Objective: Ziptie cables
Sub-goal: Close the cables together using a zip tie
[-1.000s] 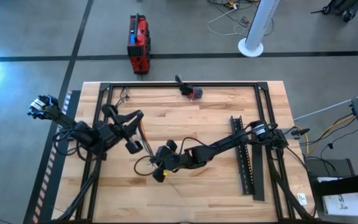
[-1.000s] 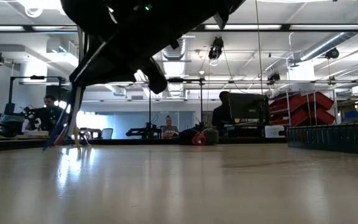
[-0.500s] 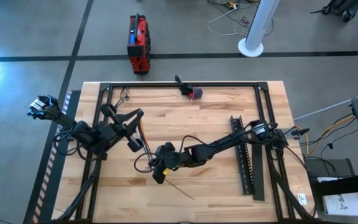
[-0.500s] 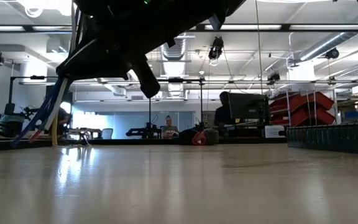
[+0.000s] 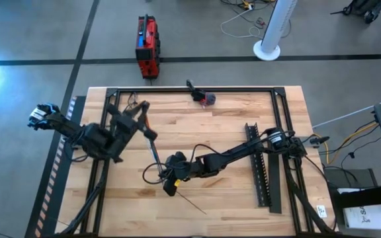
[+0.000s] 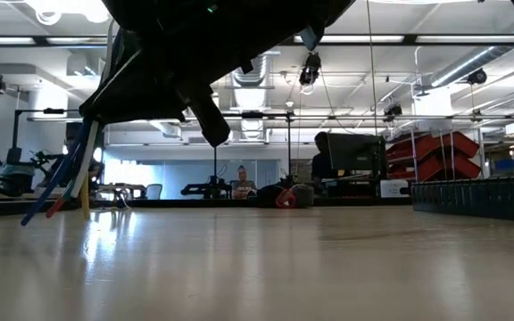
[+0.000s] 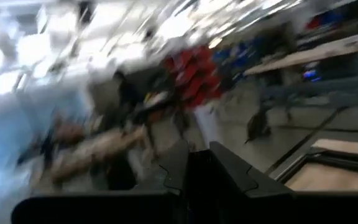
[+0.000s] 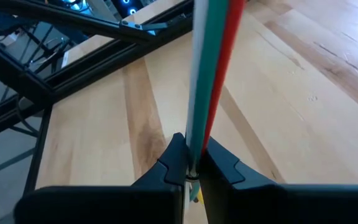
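Above the wooden table point(image 5: 217, 132), my right gripper point(image 8: 191, 167) pinches the zip tie and my left gripper point(image 5: 147, 132) the cables point(image 8: 210, 74), both clamped tight.

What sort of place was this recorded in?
Most likely a robotics lab or workshop: a butcher-block table with a black frame on a concrete floor, other workbenches and a monitor behind, stacked red bins, and exposed ceiling lights.
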`<state>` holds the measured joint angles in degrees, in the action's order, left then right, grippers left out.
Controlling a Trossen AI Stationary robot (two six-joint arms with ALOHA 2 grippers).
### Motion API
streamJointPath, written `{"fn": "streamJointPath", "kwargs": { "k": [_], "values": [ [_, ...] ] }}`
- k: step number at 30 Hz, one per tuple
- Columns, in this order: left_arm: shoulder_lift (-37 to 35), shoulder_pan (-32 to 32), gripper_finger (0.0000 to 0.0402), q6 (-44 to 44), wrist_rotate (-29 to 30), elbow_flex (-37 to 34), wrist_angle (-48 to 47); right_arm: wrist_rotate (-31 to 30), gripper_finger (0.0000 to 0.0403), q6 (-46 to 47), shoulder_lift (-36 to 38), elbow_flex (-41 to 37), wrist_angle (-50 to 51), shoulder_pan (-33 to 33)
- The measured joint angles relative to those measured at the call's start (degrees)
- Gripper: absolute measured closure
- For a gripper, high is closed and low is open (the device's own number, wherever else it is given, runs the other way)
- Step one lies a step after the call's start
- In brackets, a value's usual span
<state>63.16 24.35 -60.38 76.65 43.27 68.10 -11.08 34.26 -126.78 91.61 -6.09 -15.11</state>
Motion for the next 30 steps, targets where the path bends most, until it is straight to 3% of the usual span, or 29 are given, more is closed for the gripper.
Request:
{"fn": "streamJointPath", "kwargs": {
  "k": [5, 13, 22, 30],
  "values": [
    [-0.02, -3.82, 0.0373, 12.24, 6.77, -1.2, -0.03, -0.14, 0.0394, -0.73, -0.02, -0.02, 0.85, 0.0],
    [-1.1, -8.07, 0.0373, 31.43, 7.58, -6.04, -0.02, -1.61, 0.0394, -1.41, -0.04, 0.0, 4.64, 0.0],
    [-4.34, -11.84, 0.0373, 51.64, -0.11, -11.43, -0.15, -5.07, 0.0394, -4.22, -0.33, 0.07, 7.28, -0.11],
    [-5.75, -12.17, 0.0373, 58.21, -5.75, -12.07, -0.3, -6.55, 0.0394, -4.36, -1.16, 0.11, 7.0, -0.09]
  ]
}}
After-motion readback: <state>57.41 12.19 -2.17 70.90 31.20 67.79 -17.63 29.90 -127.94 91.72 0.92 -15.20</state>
